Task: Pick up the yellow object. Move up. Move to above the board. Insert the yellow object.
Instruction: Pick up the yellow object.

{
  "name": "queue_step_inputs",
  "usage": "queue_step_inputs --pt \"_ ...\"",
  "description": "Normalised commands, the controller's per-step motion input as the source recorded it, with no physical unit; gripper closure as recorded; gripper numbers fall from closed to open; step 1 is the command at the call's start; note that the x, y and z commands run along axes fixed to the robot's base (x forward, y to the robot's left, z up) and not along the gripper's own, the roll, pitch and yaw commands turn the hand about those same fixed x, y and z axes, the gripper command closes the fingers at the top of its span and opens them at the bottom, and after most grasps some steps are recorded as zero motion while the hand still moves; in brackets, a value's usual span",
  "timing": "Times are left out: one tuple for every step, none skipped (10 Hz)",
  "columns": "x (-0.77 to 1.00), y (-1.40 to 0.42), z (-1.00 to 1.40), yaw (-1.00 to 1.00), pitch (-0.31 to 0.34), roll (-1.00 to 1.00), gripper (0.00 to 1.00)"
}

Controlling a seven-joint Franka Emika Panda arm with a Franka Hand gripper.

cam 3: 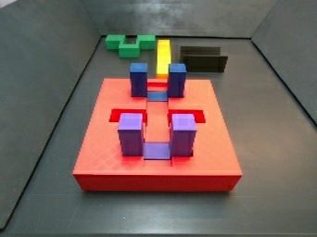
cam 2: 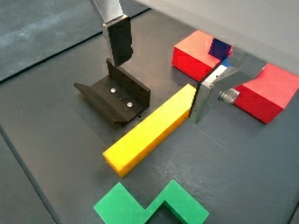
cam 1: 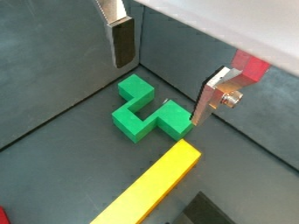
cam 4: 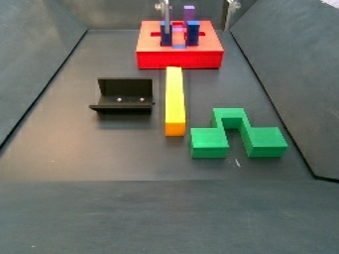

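Gripper hung wide open with nothing in it, over the long yellow rectangular bar, which lay flat on the floor between green zigzag block and dark L-shaped fixture.

Lighting: even, diffuse, moderately bright in all four views; source seems overhead, position unclear.

Shadows: soft and short. A faint one lies under the green block; a darker one sits inside the fixture.

Glare: mild pale sheen on the dark floor; a washed-out near-white band of the gripper's own body in a wrist view. The tool, above the floor, has bright silver finger plates.

Sharpness: low resolution, soft edges everywhere. The yellow object shows flat, saturated colour. Far posts on the board stand clearly apart.

Distortion: wide-angle stretch in both wrist views.
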Motion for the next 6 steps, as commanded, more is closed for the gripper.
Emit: queue_step_inputs --pt "0.08 0.00 -0.14 -0.05 -0.020 -0.11 0.00" --pt "0.11 0.00 -0.15 -0.05 -0.037 -0.10 0.00" --pt "0.20 -0.06 -0.18 -0.05 0.000 0.00 0.00" --pt "0.33 -0.17 -0.17 -0.11 0.000 0.00 0.00" --pt "0.41 -0.21 -0.20 -0.14 0.000 0.00 0.00" --pt "0.38 -0.16 -0.20 -0.14 0.000 0.00 0.00"
